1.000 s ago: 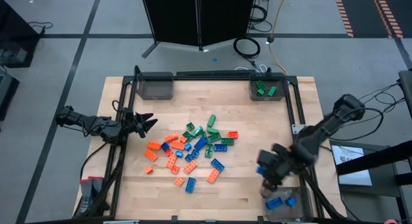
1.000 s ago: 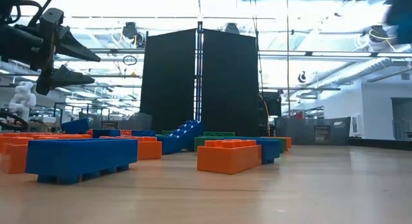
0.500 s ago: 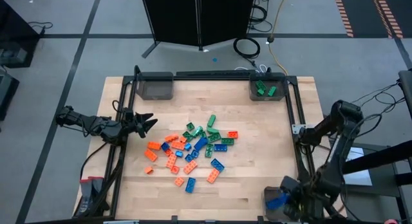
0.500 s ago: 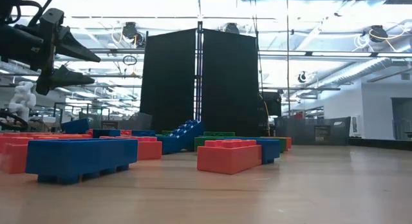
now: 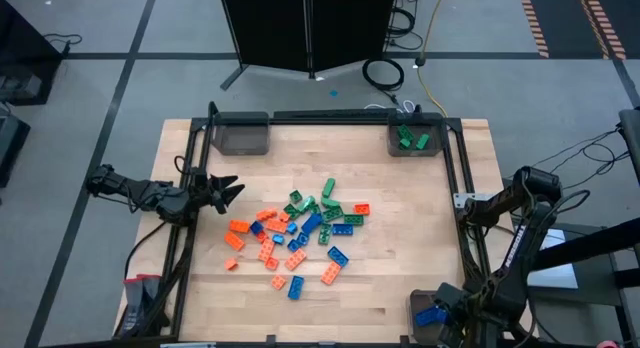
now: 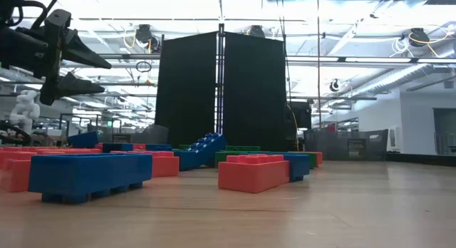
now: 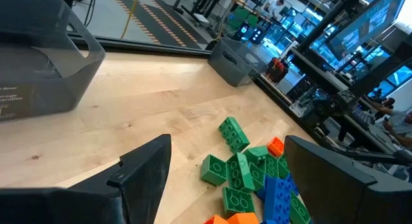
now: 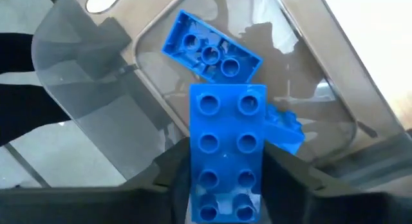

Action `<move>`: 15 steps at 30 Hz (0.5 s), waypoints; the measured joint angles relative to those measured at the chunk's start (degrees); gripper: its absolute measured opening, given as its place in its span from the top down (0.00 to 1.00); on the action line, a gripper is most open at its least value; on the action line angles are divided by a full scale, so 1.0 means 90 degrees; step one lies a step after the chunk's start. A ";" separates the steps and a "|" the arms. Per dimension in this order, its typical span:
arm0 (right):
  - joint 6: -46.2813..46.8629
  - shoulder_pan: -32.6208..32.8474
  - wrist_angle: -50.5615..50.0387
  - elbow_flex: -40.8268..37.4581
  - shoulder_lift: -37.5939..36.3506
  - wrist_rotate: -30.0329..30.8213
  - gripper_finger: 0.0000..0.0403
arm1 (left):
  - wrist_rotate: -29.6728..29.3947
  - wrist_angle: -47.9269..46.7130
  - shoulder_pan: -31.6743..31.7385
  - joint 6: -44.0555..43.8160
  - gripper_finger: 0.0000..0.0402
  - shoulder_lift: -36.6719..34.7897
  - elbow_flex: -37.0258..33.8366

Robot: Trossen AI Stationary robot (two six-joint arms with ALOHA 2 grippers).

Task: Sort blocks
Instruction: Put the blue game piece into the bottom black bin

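The blocks (image 5: 300, 233) lie in a loose pile of orange, green and blue bricks at mid-table, and show close up in the low view (image 6: 89, 175). My right gripper (image 5: 440, 316) hovers over the clear grey bin (image 5: 418, 300) at the near right corner. It is shut on a blue oblong brick (image 8: 225, 147). Two more blue bricks (image 8: 209, 53) lie in that bin. My left gripper (image 5: 226, 191) waits open at the table's left side, above the pile's left edge (image 7: 226, 143), and touches nothing. My right gripper pinches the blue oblong brick between its two fingers (image 8: 168, 179), one on each long side, at the brick's end nearest the wrist (image 8: 225, 201). The brick juts out past the fingertips along the fingers, studs toward the camera. It is lifted clear above the bin's floor.
A grey bin (image 5: 240, 136) stands at the far left corner. Another bin (image 5: 392, 134) at the far right corner holds green bricks (image 5: 412, 140). A dark metal frame (image 5: 463, 188) runs along the table's sides. Bare wood lies between the pile and the near right bin.
My right gripper has carried the blue brick from above the table, right of the pile, toward the near edge. It has come to hover over the near right bin. The brick stays in its hold. The pile has not moved.
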 joint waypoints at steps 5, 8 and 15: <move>0.0125 -0.0002 0.0024 0.0000 0.0000 0.0000 0.40 | 0.0000 0.0000 0.0000 0.0000 0.24 0.0000 0.0000; 0.0031 -0.0002 0.0110 0.0000 0.0000 0.0000 0.37 | 0.0000 0.0000 0.0000 0.0000 0.24 0.0000 0.0000; -0.0362 -0.0475 0.0134 0.0000 -0.0344 0.0626 0.42 | 0.0000 0.0000 0.0000 0.0003 0.24 0.0000 0.0000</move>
